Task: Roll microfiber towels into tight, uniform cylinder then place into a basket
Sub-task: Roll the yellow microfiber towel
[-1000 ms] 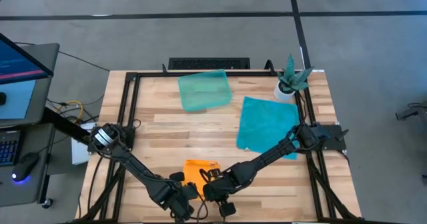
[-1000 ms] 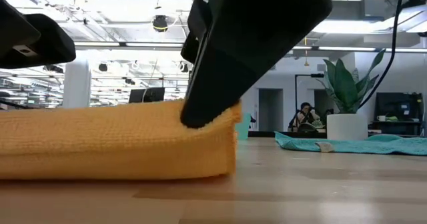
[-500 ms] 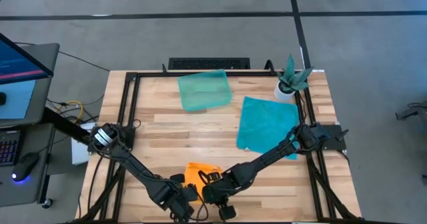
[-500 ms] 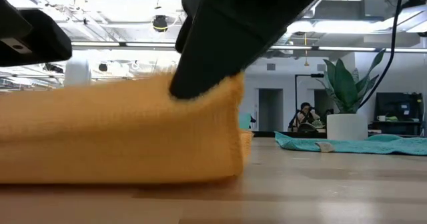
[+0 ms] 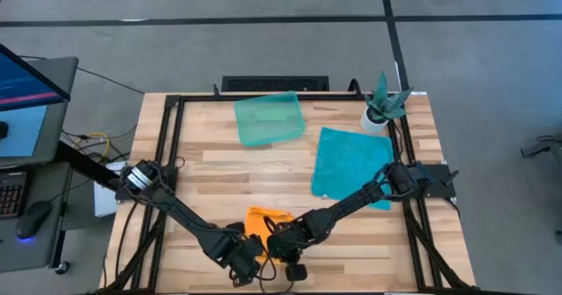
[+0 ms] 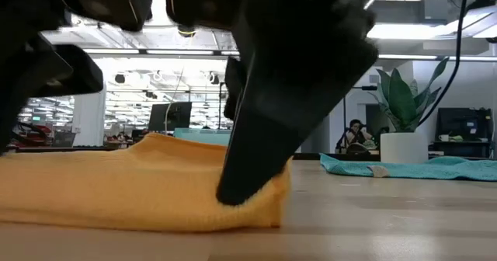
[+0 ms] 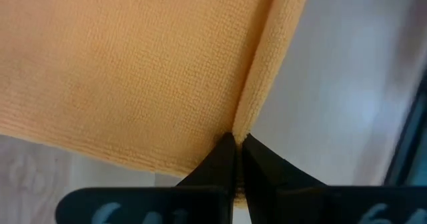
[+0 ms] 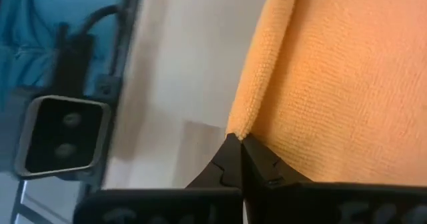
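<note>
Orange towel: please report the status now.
Left claw and right claw both shut on orange towel corners. Teal towel flat. Basket empty.

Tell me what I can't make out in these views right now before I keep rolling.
- Orange towel: high view, near half hidden under both grippers; how far it is rolled is unclear.
- Left gripper, right gripper: wrist views show each pinching a corner; the rest of the towel runs off frame.
- Low view: a dark arm blocks the towel's middle; basket partly hidden behind the towel.
- Teal towel: low view, edge-on only.
</note>
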